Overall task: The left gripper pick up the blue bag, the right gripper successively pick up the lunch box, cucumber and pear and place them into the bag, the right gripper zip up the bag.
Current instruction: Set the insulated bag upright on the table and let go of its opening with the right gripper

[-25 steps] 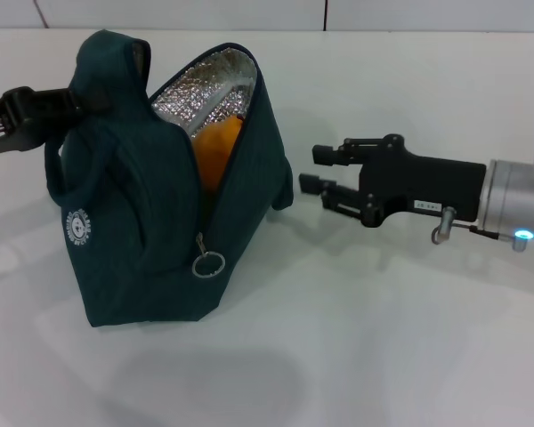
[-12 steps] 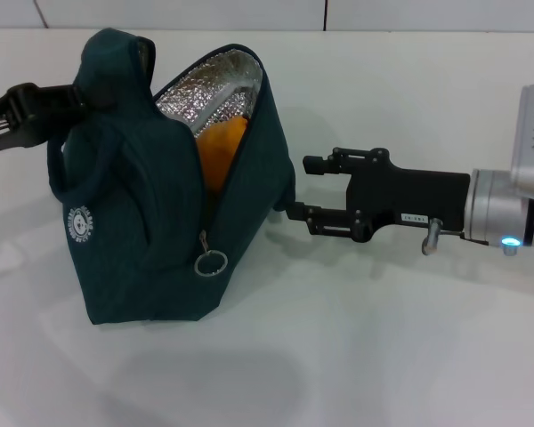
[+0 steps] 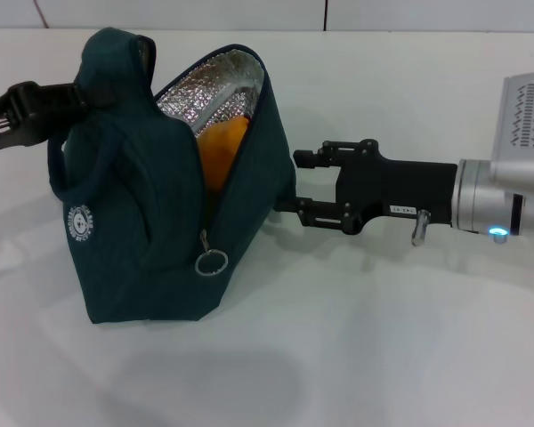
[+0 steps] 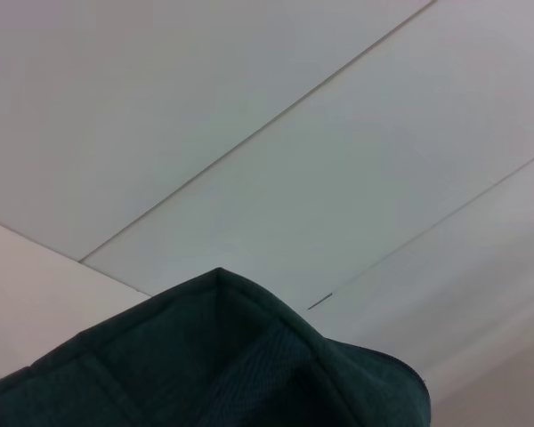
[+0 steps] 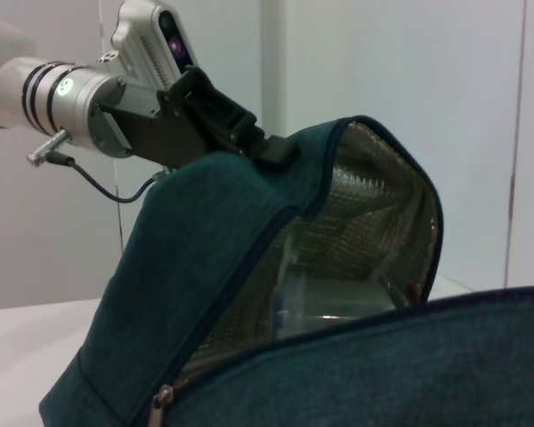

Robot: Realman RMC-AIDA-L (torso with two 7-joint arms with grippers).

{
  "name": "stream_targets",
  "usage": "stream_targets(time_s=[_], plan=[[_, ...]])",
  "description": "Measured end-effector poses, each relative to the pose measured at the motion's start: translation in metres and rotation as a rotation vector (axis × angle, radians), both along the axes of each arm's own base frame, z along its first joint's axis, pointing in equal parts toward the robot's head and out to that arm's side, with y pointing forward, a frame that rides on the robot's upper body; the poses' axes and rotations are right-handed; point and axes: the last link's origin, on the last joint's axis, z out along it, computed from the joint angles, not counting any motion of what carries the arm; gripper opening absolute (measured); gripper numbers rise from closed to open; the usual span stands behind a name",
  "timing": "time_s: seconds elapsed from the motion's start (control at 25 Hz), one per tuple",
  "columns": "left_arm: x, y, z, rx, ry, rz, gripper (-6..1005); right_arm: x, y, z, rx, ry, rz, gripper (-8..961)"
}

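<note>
The left gripper (image 3: pixel 82 96) enters from the left edge of the head view and its jaws pinch the top of the blue bag (image 3: pixel 151 231), holding it upright on the white counter (image 3: pixel 383 338); the right wrist view shows the same grip at the bag's raised edge; the bag's mouth gapes open, exposing the silver foil lining (image 3: pixel 209 89); the pear (image 3: pixel 221 151) sits inside the opening, just above the metal ring zipper pull (image 3: pixel 211 262); the right gripper (image 3: pixel 295 181) reaches in horizontally from the right, jaws spread, with the lower fingertip touching the bag's right side panel.
</note>
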Motion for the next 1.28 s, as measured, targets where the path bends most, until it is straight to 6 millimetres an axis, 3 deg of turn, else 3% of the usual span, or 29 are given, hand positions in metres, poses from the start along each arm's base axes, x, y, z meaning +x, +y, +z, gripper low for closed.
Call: stream_targets(time_s=[0.2,0.6,0.8,1.12,1.28], plan=[[0.000,0.000,0.000,0.001,-0.001,0.001,46,-0.002,-0.002,-0.003,-0.002,-0.018,0.033,626],[0.000,0.000,0.001,0.002,0.000,0.001,46,0.000,-0.003,0.001,0.043,-0.017,0.076,162],[0.000,0.000,0.001,0.002,0.001,0.001,46,-0.001,-0.001,0.006,0.066,0.000,0.070,67],[0.004,-0.001,-0.011,-0.016,-0.021,-0.004,46,-0.014,-0.006,0.049,0.252,0.120,0.146,33],[0.013,-0.003,-0.030,-0.037,-0.054,-0.024,46,-0.020,-0.017,0.072,0.292,0.182,0.232,25]])
